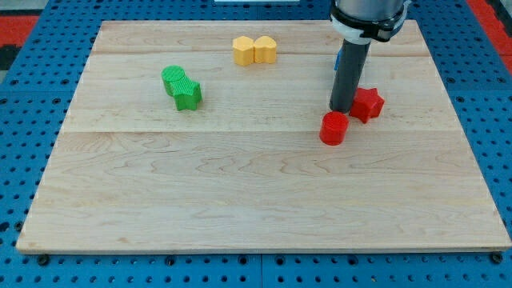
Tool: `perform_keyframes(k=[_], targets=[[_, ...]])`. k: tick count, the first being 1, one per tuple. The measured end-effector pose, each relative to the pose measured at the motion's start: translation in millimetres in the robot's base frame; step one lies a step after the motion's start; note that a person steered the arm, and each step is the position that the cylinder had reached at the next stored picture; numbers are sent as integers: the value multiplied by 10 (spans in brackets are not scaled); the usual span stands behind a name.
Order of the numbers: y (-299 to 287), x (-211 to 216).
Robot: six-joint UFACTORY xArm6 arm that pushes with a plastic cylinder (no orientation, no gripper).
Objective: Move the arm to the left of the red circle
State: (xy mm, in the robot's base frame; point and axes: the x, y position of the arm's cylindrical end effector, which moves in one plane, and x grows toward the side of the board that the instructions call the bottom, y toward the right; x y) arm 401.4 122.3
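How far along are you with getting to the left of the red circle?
Done: my tip is already near the red circle, just above it, with the red star to its right. In hand: nothing is being pushed. Left: swing round to the circle's left side.

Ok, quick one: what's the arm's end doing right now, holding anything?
No gripper: my tip holds nothing, sitting just above the red circle block, left of the red star block.

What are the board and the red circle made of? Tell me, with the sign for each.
Board: looks like pale wood, matte, with visible grain and plank seams. Red circle: probably plastic, uniformly coloured, slightly glossy; its exact material cannot be confirmed. My tip stands just above it in the view.
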Motion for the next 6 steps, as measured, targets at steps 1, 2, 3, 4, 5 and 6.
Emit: perform_keyframes(k=[1,2,3,4,5,6], targets=[[57,0],[103,0],[-229,0],[-880,0],[-880,6],[-880,254]])
